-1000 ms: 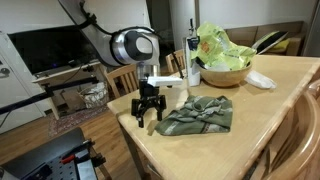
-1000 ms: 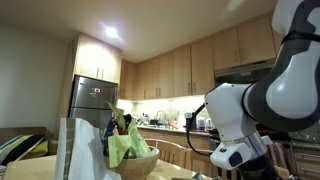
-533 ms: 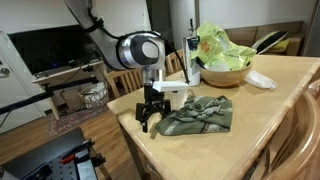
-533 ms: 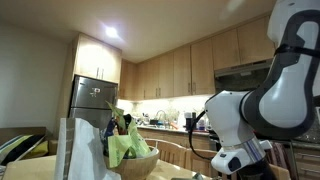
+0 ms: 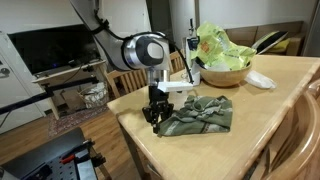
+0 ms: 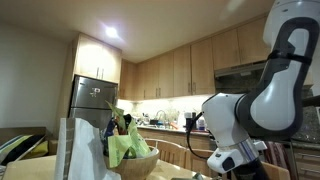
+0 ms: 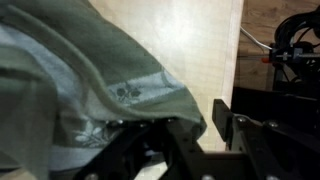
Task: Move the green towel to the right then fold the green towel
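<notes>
At the pincer [image 5: 152, 119], set low on the table [image 5: 265, 108], the green towel [image 5: 201, 114] lay bunched, its near edge against the tips. We could not tell whether the jaws gripped it. We advised seating the hem fully between both fingers before dragging.

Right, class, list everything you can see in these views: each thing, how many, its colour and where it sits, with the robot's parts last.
green towel: one, olive with a pale patterned panel, crumpled near the table's corner.
wooden bowl: one, brown, behind the towel, holding light green contents.
bottle: one, pale, beside the bowl.
white object: one, white, by the bowl; unclear what.
table: one, light wood.
screen: one, dark, beyond the table.
refrigerator: one, silver, beside wooden cabinets.
robot arm: one, white and black, above the table's edge.
gripper: one, black, at the towel's edge.
</notes>
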